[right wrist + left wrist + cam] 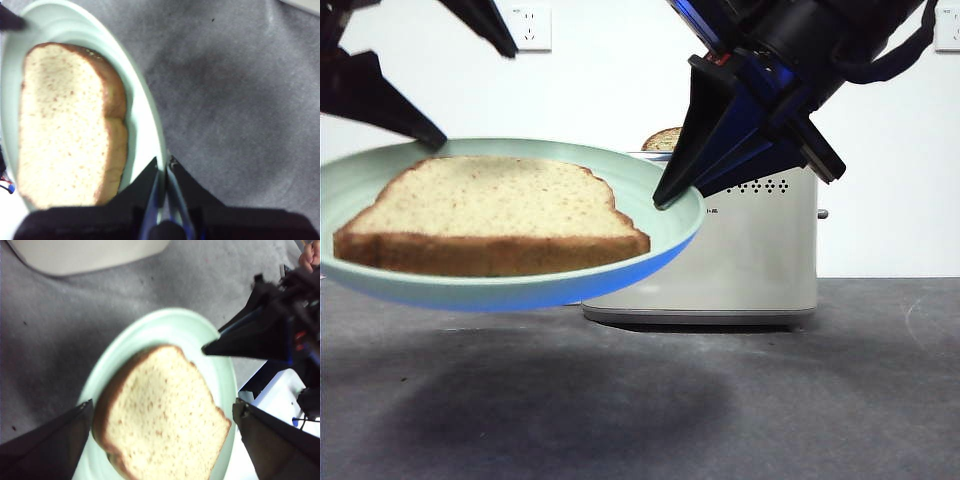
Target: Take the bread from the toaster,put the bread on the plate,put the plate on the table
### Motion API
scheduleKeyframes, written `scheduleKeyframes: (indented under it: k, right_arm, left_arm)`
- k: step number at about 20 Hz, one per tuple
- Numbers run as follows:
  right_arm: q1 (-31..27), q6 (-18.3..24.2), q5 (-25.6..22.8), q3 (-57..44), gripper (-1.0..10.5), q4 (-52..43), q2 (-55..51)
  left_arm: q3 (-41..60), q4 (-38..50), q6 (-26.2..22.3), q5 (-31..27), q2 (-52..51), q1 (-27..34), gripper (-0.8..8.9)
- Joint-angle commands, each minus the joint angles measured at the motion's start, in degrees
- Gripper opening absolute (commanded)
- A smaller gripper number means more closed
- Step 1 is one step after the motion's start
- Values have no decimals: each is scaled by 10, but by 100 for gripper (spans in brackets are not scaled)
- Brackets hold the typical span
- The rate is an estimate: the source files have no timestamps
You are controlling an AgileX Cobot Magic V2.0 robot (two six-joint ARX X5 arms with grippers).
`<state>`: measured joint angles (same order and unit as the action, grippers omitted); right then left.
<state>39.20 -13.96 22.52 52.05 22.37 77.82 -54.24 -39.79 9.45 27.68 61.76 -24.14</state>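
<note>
The pale mint-green plate (640, 185) hangs tilted above the table (740, 400), casting a shadow on it. A slice of bread (490, 215) lies flat on the plate. My right gripper (665, 200) is shut on the plate's right rim; its wrist view shows the jaws (165, 167) pinched over the rim beside the bread (65, 125). My left gripper (470, 95) is open above the plate's left side, its jaws spread wide either side of the bread (160, 425) and touching neither bread nor plate (210, 340). The toaster (750, 250) stands behind the plate.
A second slice (665, 138) sticks up from the toaster's slot. Wall sockets (532, 25) sit on the white wall behind. Dark table surface stretches in front of and under the plate.
</note>
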Motion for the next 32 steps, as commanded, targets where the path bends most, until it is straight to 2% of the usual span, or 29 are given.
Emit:
scheduleKeyframes:
  k: [1, 5, 10, 14, 17, 20, 21, 27, 32]
  right_arm:
    - [3, 4, 16, -2, -13, -8, -4]
    - [3, -1, 15, -2, -13, -8, -4]
    - [2, -22, 10, -2, -13, -8, -4]
    - [-16, -50, -24, -2, -13, -7, -4]
    - [-43, -62, -66, -2, -13, 10, -4]
    - [-75, -62, -86, -2, -13, 39, -4]
    - [-86, -62, -94, -2, -13, 48, -3]
    - [-134, -80, -92, -2, -13, 74, 22]
    - [-133, -92, -88, -2, -13, 64, 101]
  left_arm:
    - [-28, -11, -7, -7, -5, 2, 471]
    - [-88, -50, -19, -8, -11, 2, 470]
    - [-167, -139, -56, -52, -27, 2, 468]
    - [-193, -191, -66, -51, -81, 2, 449]
    - [-193, -204, -65, -52, -145, 2, 270]
    - [-193, -217, -65, -54, -207, 2, 75]
    - [-193, -221, -65, -65, -224, 2, -5]
    - [-193, -252, -65, -249, -286, 2, -8]
    - [-193, -255, -65, -317, -292, 2, -8]
